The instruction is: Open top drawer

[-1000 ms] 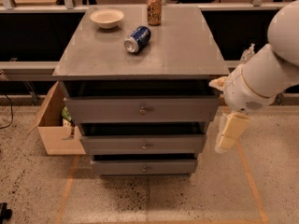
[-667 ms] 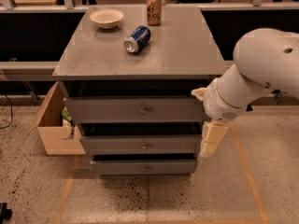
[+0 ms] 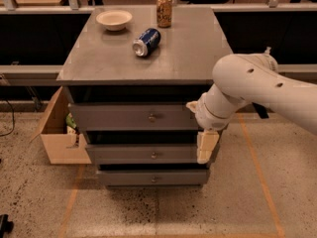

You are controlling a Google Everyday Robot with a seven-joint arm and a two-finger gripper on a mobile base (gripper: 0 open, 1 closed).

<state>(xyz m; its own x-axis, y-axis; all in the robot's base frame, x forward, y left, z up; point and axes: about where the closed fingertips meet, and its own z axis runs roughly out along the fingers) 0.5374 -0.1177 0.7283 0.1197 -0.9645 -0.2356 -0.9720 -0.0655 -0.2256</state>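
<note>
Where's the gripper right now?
In the camera view, the gripper hangs pointing down before the middle drawer's right end, just below the top drawer, right of its knob.

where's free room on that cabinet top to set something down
The cabinet top is bare along its front edge and right side, past the upright can. Crowded back left: bowl, upright can, lying blue can. The gripper hangs before the middle drawer, at its right end.
</note>
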